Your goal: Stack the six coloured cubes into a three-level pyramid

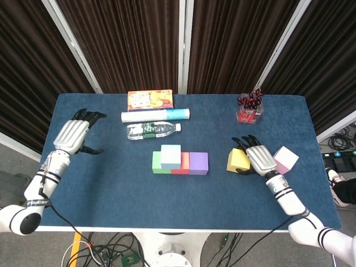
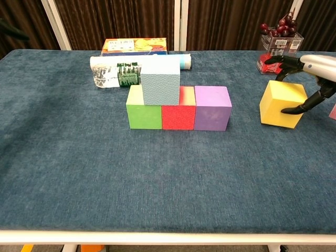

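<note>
Cubes were seen in a row near the table's middle: a green cube [image 2: 144, 116], a red cube [image 2: 178, 116] and a purple cube [image 2: 212, 109] set side by side and touching, with a pale blue cube [image 2: 160, 81] placed on top, across the green and red ones. Off to the right, well apart from the row, a yellow cube [image 2: 282, 104] was gripped by the right hand [image 1: 260, 158], with fingers [image 2: 281, 62] curled behind its far side and a thumb pressed against its side face; whether it had been lifted clear of the blue table [image 2: 157, 178] could not be told for certain. A pink cube [image 1: 285, 159] was left just beyond that hand. The left hand [image 1: 72, 136] was held over the far left of the table, fingers spread and nothing in them.

Judged by their matte, textured faces, the cubes were likely light foam, stiff enough to stack yet easily nudged; the yellow one would best be taken on opposite side faces.

Farther back, a water bottle [image 1: 150, 130], a white tube [image 1: 156, 115], a snack box [image 1: 150, 99] and a clear box of cherries [image 1: 250, 109] were laid.
</note>
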You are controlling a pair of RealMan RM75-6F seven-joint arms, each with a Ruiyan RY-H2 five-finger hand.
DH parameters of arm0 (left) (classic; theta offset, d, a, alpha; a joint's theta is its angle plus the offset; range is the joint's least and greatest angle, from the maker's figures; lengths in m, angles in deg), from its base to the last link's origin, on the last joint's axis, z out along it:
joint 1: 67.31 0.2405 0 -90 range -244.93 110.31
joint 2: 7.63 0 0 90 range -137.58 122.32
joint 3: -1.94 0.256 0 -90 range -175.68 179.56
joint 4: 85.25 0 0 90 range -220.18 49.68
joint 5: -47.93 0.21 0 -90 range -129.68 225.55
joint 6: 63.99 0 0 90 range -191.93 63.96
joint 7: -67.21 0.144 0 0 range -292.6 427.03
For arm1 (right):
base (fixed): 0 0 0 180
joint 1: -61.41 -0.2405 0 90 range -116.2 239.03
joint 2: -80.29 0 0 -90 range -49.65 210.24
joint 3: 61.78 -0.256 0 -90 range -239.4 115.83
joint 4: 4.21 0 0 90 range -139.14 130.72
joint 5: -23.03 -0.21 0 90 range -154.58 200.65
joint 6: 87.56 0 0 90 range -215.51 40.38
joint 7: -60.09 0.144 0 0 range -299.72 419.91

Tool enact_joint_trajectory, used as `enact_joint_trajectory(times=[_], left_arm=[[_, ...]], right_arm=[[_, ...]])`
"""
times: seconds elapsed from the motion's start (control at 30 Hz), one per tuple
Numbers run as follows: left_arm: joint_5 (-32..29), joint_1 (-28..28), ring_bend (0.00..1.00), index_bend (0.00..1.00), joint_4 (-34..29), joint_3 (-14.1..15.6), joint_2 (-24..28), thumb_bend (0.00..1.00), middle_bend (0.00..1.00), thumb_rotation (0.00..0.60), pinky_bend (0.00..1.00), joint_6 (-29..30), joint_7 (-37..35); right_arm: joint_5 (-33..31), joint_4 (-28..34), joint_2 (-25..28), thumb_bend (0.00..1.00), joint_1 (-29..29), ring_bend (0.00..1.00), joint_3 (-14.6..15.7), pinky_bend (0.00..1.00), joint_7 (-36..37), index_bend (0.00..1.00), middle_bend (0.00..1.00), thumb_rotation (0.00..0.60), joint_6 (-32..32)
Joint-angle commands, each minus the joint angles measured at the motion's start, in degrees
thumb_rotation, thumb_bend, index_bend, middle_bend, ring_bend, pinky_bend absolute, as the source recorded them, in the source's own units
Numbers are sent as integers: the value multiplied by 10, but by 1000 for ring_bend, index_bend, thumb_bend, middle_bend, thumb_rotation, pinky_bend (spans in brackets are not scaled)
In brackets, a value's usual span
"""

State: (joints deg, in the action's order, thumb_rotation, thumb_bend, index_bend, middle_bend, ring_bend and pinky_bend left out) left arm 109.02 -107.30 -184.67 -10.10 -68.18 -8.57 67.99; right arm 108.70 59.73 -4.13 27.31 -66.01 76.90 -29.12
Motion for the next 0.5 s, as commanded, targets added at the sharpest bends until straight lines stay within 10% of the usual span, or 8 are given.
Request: enact_joint_trajectory(times=[0.03,0.5], left_arm=[[1,2,100,166,0,0,2,91,143,600,39,-1,-1],[8,12,100,165,-10,-10,10,90,143,600,39,9,-8]], right_arm=[[16,42,39,159,-4,79,0,0,4,80,407,600,11],[2,262,166,157,-79,78,-45,0,-49,80,407,600,-57]])
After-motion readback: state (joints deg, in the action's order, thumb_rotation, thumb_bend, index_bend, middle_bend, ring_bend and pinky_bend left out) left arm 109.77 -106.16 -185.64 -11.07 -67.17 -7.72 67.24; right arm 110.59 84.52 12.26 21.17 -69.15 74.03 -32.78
